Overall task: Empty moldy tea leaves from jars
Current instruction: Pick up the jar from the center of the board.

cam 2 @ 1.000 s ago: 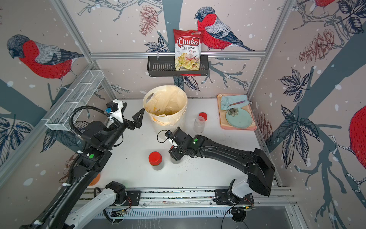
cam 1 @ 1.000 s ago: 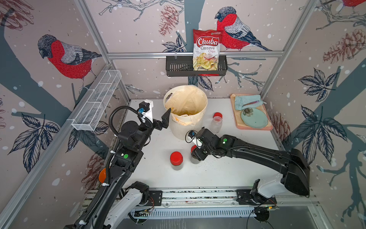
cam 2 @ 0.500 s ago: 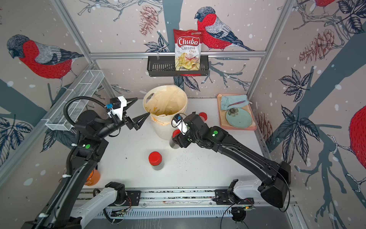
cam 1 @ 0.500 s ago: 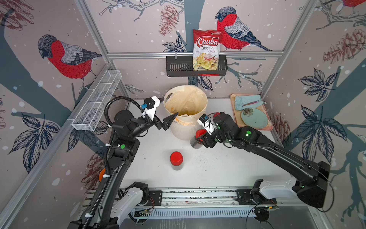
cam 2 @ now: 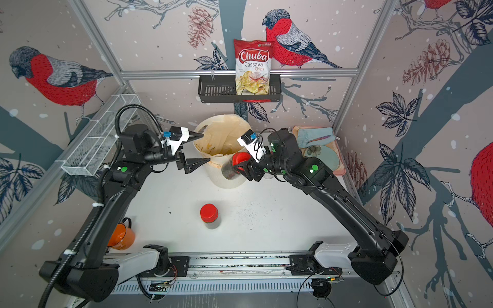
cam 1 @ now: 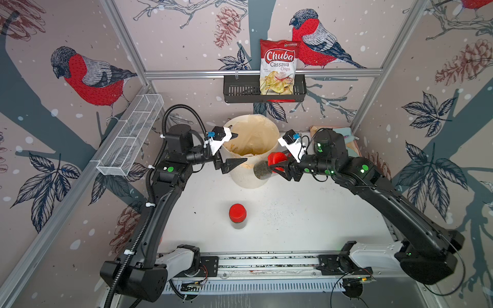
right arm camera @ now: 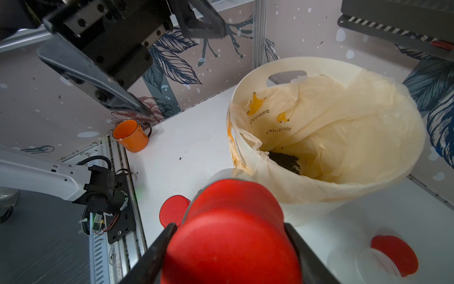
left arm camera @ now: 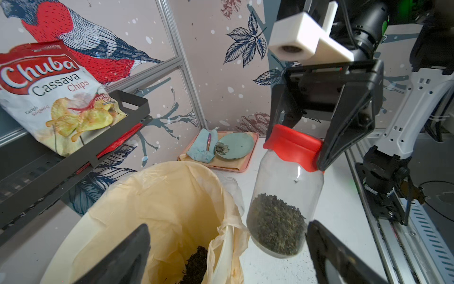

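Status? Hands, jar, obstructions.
Right hand shut on jar by its red lid, raised beside bin. Left hand open, empty. Tea leaves inside, lid on. Nothing between left hand and jar.

On the white table [cam 1: 306, 213], the tall white ribbed plastic bin [cam 1: 241, 176] stands at the back centre, below the black slotted wall basket [cam 1: 240, 90] holding the red-and-white chips bag [cam 1: 278, 66]. A clear red-lidded jar [cam 1: 237, 217] stands before the bin; a second red-lidded jar [cam 1: 262, 170] hangs tilted by the bin's front right — in the right gripper [cam 1: 274, 164]. The pink tray [left arm camera: 221, 165] lies back right, the orange mug [cam 2: 121, 236] front left.
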Robot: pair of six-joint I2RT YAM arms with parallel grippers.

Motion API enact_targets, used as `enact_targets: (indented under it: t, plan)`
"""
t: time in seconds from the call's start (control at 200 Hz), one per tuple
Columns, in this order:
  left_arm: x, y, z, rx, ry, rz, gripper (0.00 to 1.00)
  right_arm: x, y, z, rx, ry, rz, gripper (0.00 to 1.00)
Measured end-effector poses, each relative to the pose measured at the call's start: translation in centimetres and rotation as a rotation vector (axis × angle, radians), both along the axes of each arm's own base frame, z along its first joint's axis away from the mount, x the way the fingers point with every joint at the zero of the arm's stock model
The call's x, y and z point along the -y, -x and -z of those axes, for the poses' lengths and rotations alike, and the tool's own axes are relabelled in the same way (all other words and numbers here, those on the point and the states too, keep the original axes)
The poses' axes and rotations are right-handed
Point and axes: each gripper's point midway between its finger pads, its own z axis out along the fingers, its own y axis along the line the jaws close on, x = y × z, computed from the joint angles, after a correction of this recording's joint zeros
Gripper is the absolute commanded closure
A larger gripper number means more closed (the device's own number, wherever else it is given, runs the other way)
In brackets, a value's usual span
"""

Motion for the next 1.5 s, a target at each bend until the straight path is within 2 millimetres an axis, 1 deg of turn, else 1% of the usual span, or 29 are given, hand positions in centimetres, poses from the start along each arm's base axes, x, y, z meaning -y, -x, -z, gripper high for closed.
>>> enact_targets:
  t: [0.14, 0.315, 0.42, 0.605, 0.83, 0.95, 1.166, 1.271, 1.496]
  plan:
    - [0.3, 0.2, 1.0, -0.036, -0.009, 0.044, 0.06, -0.3, -0.7, -0.8, 0.018, -0.008, -0.02, 0.72]
    - [0.5, 0.7, 1.0, -0.031, -0.009, 0.078, 0.06, -0.8, -2.2, -2.0, 0.046, -0.021, -0.034, 0.73]
    - [0.5, 0.8, 1.1, -0.035, -0.01, 0.086, 0.04, -1.1, -2.7, -2.8, 0.055, -0.037, -0.046, 0.73]
    - [0.6, 0.9, 1.3, -0.037, -0.009, 0.105, 0.04, -2.1, -2.5, -3.7, 0.068, -0.056, -0.105, 0.73]
    - [0.8, 0.1, 1.5, -0.055, -0.011, 0.105, 0.05, -3.5, -2.9, -4.4, 0.076, -0.076, -0.156, 0.73]
    - [0.8, 0.2, 1.6, -0.063, -0.012, 0.109, 0.05, -4.1, -3.1, -4.8, 0.087, -0.087, -0.186, 0.73]
    - [0.8, 0.3, 2.0, -0.074, -0.02, 0.112, 0.05, -5.2, -2.5, -5.5, 0.102, -0.104, -0.257, 0.73]
    - [0.9, 0.2, 2.2, -0.078, -0.024, 0.116, 0.06, -5.7, -2.3, -5.4, 0.109, -0.102, -0.289, 0.73]
    - [1.1, 0.4, 2.6, -0.09, -0.029, 0.127, 0.12, -6.4, -1.9, -4.7, 0.094, -0.097, -0.328, 0.73]
